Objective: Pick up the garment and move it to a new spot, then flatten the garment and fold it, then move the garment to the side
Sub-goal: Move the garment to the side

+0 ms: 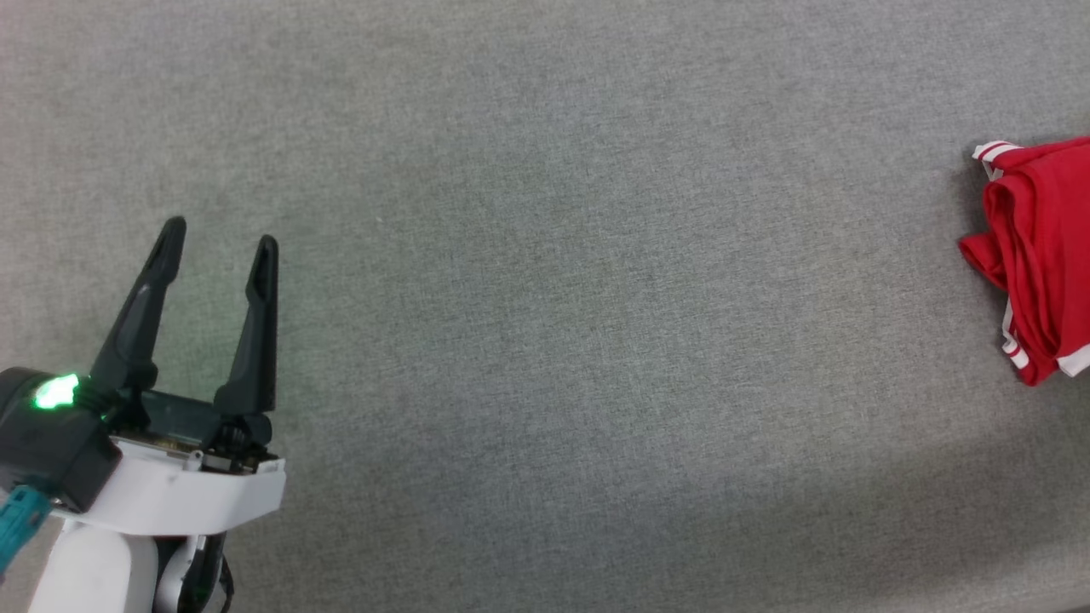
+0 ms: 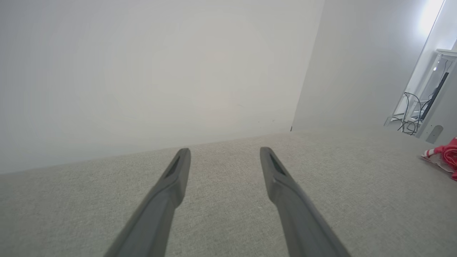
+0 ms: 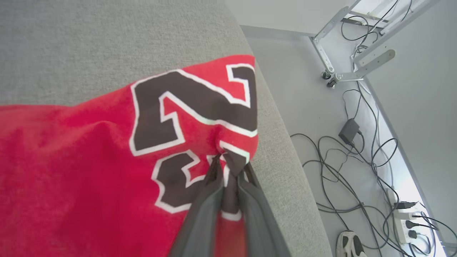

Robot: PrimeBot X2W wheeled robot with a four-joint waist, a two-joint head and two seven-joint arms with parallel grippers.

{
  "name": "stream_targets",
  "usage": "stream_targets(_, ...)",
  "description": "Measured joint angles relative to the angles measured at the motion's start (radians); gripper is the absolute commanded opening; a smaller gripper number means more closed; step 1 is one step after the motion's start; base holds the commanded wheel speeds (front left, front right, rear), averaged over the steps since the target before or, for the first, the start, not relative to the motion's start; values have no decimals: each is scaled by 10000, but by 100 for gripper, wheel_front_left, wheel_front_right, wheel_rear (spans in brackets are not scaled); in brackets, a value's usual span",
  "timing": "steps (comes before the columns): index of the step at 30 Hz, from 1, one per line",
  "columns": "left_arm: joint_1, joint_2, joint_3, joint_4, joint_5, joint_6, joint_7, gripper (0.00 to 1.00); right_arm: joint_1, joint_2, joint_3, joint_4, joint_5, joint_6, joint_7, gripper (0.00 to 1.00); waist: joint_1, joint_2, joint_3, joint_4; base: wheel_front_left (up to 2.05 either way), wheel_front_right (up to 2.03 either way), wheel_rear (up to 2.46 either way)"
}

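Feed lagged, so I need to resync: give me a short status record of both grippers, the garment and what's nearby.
left gripper: open, empty, fingers spread above the bare grey surface, well apart from the garment
right gripper: shut on a fold of the garment, beside its black number
garment state: folded into a compact packet, at the surface's edge
floor beyond that edge: cables, power strip, a shoe
task stage: flattening and folding done; garment moved to the side, not yet let go

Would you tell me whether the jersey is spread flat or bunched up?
Neither: the garment lies folded up in stacked layers in the head view, and the right tool is shut on a pinch of it.
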Motion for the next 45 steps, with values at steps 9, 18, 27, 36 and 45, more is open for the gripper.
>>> stream_targets(9, -14, -339, 219, 456, 140, 0, 2, 100, -210, -15, 12, 926, -594, 0, -673, 100, 0, 0, -315, 92, 0, 0, 0)
stream_targets(18, 291, -936, 428, 1076, 59, -2, 2, 100, 131, 31, 581, 821, -663, 0, -1396, 100, 0, 0, -1261, 354, 0, 0, 0)
stream_targets(27, 1044, -1346, 700, 2090, 104, 0, 0, 100, 1218, 922, 1730, 138, -94, 0, -2163, 100, 0, 0, -2461, 888, 0, 0, 0)
stream_targets(36, 1438, -1434, 479, 2966, -8, -2, 0, 100, 2549, 2046, 2127, -991, 857, 0, -3206, 100, 0, 0, -3475, 1480, 0, 0, 0)
stream_targets(45, 1700, -1540, 564, 3317, -107, -2, 0, 100, 4007, 2771, 2575, -2899, 1388, 0, -3893, 100, 0, 0, -4130, 1894, 0, 0, 0)
